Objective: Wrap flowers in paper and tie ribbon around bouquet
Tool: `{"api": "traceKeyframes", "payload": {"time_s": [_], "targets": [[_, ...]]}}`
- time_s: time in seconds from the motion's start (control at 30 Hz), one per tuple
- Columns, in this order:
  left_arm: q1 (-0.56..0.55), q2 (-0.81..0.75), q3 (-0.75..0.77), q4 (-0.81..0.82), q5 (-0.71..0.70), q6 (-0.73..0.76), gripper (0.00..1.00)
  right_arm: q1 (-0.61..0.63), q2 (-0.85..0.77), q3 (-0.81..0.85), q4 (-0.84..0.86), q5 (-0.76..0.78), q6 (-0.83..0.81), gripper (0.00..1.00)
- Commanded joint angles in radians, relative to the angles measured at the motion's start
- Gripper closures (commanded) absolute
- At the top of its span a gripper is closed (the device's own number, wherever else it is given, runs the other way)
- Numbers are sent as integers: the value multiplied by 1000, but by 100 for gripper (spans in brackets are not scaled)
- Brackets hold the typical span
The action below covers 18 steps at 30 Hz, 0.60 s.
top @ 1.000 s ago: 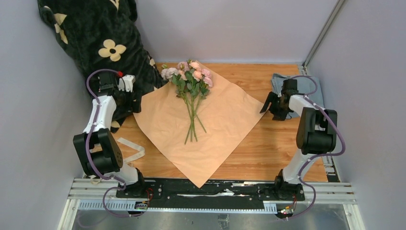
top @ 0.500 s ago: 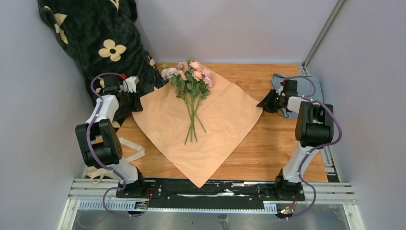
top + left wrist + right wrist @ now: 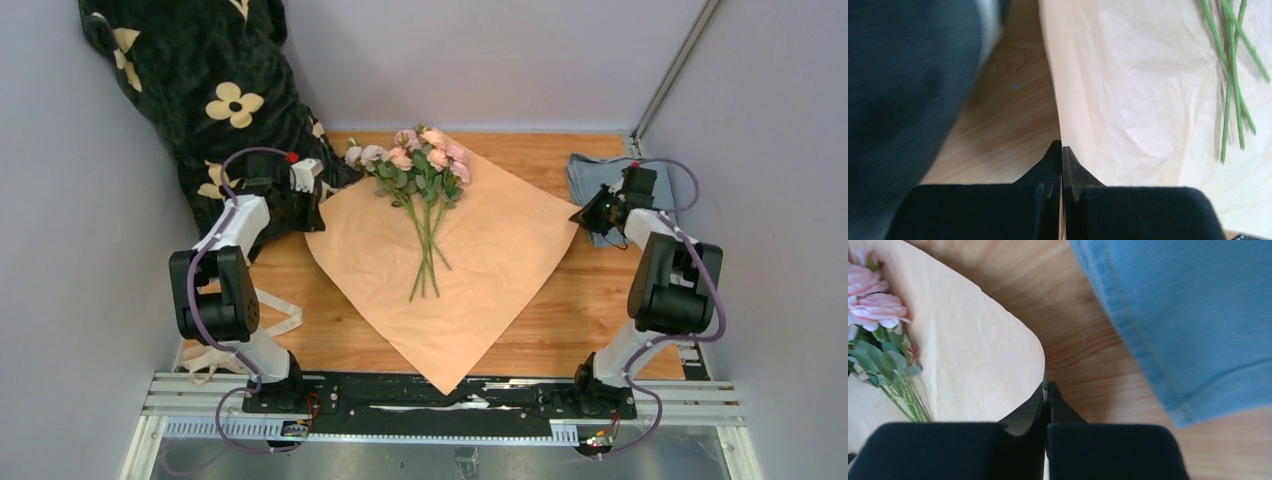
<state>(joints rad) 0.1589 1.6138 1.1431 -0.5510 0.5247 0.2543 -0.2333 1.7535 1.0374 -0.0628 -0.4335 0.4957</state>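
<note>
Two grippers, both closed on the same sheet.

Left gripper (image 3: 312,203): its black fingers are pressed together on the left corner of the large, thin, square paper (image 3: 450,270), which lies peach-tan face up. In the left wrist view the sheet's edge runs straight into the seam between the fingertips (image 3: 1052,157).

Right gripper (image 3: 582,214): it is likewise pinched tight on the paper's right corner. The right wrist view shows a sliver of sage-green underside at the seam.

The paper lies as a diamond on the wooden table (image 3: 590,320).

The bunch of small pale-pink flowers (image 3: 425,165) with green leaves lies on the paper. The blooms are at its far corner, a few over its far-left edge. The long thin green stems run back toward the paper's middle.

The flat cream-beige fabric ribbon (image 3: 278,318) lies off the paper, beyond its near-left edge. It is loosely looped and partly hidden by the left arm.

The black plush blanket (image 3: 200,70) with cream flower prints is heaped beyond the paper's left corner.

The folded blue-grey cloth (image 3: 597,172) lies just past the paper's right corner, apart from it.
</note>
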Motion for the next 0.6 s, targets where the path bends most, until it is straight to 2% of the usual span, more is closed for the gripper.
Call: {"api": "traceKeyframes", "payload": {"time_s": [0.0, 0.1, 0.3, 0.4, 0.43, 0.5, 0.57], "targets": [[-94, 60, 55, 13, -11, 7, 100, -71, -126, -11, -82, 137, -103, 100], [-142, 114, 113, 23, -38, -4, 100, -108, -146, -11, -98, 158, -118, 100], [-179, 216, 178, 50, -80, -32, 100, -114, -77, 47, -162, 158, -134, 99], [-191, 240, 171, 52, -85, -34, 100, -100, -74, 95, -235, 240, -156, 63], [-194, 242, 163, 52, -80, -34, 100, -80, -86, 115, -266, 310, -175, 56], [-196, 240, 141, 51, -70, -37, 100, -3, -128, 148, -316, 447, -222, 49], [-196, 235, 125, 48, -91, -43, 100, 121, -179, 177, -350, 658, -293, 45]]}}
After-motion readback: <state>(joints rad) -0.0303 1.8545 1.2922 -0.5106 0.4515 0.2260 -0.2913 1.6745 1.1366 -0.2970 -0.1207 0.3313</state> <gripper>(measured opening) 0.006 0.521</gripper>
